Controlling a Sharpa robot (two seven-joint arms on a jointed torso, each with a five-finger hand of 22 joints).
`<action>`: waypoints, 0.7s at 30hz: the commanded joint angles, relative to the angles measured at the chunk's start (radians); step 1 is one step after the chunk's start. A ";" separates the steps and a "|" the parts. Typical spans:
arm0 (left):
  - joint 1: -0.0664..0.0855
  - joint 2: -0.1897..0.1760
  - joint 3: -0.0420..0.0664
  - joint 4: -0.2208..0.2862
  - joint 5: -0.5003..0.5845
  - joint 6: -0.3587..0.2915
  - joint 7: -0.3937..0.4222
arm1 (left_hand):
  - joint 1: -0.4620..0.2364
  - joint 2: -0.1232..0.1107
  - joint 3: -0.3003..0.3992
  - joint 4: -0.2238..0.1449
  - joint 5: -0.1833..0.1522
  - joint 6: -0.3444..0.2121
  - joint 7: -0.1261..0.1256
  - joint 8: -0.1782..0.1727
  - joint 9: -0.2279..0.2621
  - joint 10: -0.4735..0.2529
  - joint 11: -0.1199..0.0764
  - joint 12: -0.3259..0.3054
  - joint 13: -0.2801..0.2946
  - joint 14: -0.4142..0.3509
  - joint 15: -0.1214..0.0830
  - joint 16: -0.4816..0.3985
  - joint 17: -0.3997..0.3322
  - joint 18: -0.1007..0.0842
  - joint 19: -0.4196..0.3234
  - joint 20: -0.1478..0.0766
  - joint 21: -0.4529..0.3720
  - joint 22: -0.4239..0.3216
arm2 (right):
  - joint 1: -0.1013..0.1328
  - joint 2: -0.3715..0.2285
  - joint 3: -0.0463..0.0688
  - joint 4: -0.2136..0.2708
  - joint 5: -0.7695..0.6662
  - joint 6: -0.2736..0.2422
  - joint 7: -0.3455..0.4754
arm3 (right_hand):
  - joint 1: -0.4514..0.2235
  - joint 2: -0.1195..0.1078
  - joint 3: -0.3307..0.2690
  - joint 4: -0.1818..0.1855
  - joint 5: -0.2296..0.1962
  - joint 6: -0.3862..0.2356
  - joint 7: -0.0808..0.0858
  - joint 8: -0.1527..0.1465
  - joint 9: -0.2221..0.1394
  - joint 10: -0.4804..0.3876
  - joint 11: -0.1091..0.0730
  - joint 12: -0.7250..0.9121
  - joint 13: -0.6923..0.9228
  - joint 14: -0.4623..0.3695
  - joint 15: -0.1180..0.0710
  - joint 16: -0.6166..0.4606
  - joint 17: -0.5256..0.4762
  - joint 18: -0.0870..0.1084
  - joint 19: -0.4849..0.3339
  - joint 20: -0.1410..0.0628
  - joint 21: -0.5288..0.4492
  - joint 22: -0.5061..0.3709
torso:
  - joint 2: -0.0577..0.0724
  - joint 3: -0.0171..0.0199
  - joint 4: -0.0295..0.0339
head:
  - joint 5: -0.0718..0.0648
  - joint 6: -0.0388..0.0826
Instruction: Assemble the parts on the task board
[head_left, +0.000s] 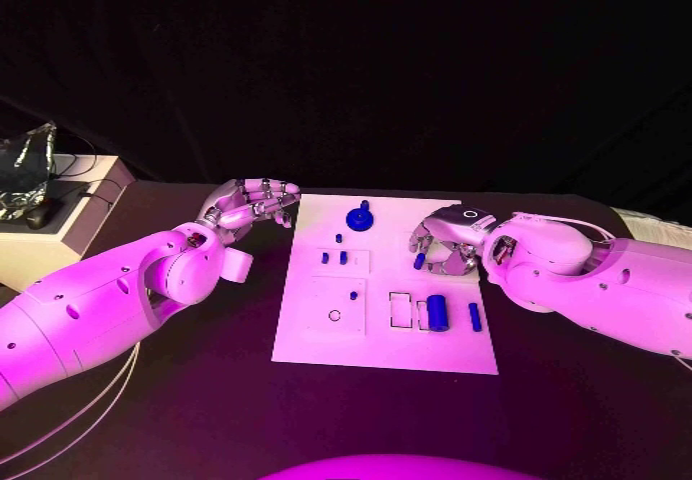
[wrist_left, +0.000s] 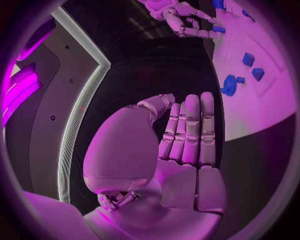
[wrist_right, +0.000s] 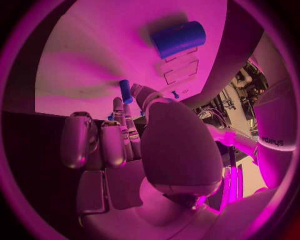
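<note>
White board (head_left: 387, 335) at the table's centre carries the blue parts: a round knob (head_left: 359, 217) near its far edge, a cylinder (head_left: 436, 311) and a slim pin (head_left: 475, 316) nearer us. We see the right hand (head_left: 444, 250) over the board, apparently pinching a short blue peg (head_left: 420, 260) at its fingertips. The left hand (head_left: 254, 206) waits beside the board's far corner, fingers together, holding nothing. We judge that insertion comes next, requiring alignment over a socket.
</note>
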 joint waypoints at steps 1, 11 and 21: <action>0.000 0.001 0.001 0.002 -0.001 0.009 0.011 | 0.005 0.002 -0.003 -0.004 0.001 -0.004 -0.001 0.006 -0.001 0.005 0.001 -0.002 -0.001 -0.001 0.001 -0.004 -0.001 0.006 0.006 -0.002 0.004 0.001 | -0.002 0.004 0.000 -0.003 -0.020 0.021 -0.006 | 0.000 0.007 0.003 -0.001 -0.004 0.006 -0.001 0.006 0.001 0.008 -0.002 0.006 0.001 0.022 -0.007 0.003 0.001 -0.008 0.001 -0.003 0.005 0.006 | 0.000 0.0000 -0.0003 | 0.000 -0.002; 0.000 0.000 0.001 0.003 0.000 0.010 0.009 | 0.003 0.002 -0.004 -0.003 0.001 -0.004 0.000 0.006 -0.001 0.004 0.002 -0.004 -0.003 0.000 0.002 -0.005 -0.002 0.006 0.005 -0.002 0.005 0.002 | -0.007 0.009 -0.001 -0.007 -0.026 0.014 -0.007 | 0.004 0.015 0.032 0.008 -0.003 0.029 0.000 0.016 0.004 0.019 -0.003 0.005 0.002 0.022 -0.008 0.005 0.000 -0.009 0.001 -0.004 0.007 0.008 | 0.001 0.0008 -0.0002 | 0.000 -0.007; 0.000 -0.001 0.001 0.004 0.000 0.011 0.007 | 0.002 0.004 -0.004 -0.001 0.001 -0.005 0.001 0.006 -0.001 0.004 0.002 -0.004 -0.003 0.000 0.002 -0.005 -0.002 0.006 0.005 -0.001 0.005 0.002 | -0.011 0.014 -0.002 -0.008 -0.029 -0.005 -0.010 | 0.008 0.036 0.074 0.012 -0.009 0.067 -0.005 0.037 0.013 0.055 -0.010 0.012 0.007 0.022 -0.013 0.010 0.004 -0.013 0.007 -0.008 0.027 0.026 | 0.001 0.0008 -0.0002 | 0.000 -0.010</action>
